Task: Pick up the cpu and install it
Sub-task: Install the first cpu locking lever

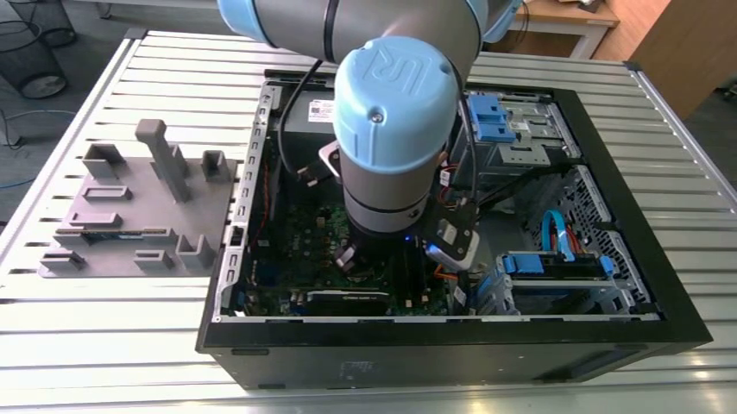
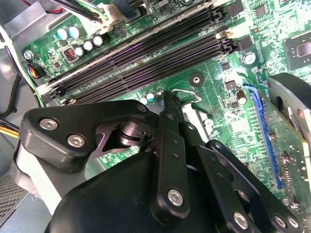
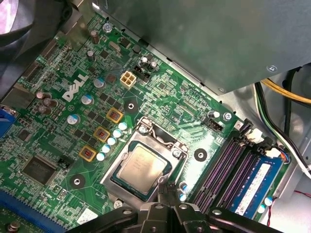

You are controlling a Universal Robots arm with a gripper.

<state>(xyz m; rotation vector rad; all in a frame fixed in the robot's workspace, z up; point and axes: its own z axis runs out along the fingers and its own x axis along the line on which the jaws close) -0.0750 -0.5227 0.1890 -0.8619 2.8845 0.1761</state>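
Claw [image 3: 164, 191] just beside seated cpu [image 3: 141, 168]

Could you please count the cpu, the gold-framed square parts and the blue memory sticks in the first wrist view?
cpu: 1
gold-framed square parts: 3
blue memory stick: 1
Total: 5

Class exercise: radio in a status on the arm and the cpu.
Gripper low over the motherboard, just off the socket. Cpu seated flat in its socket. Nothing lying on the chip.
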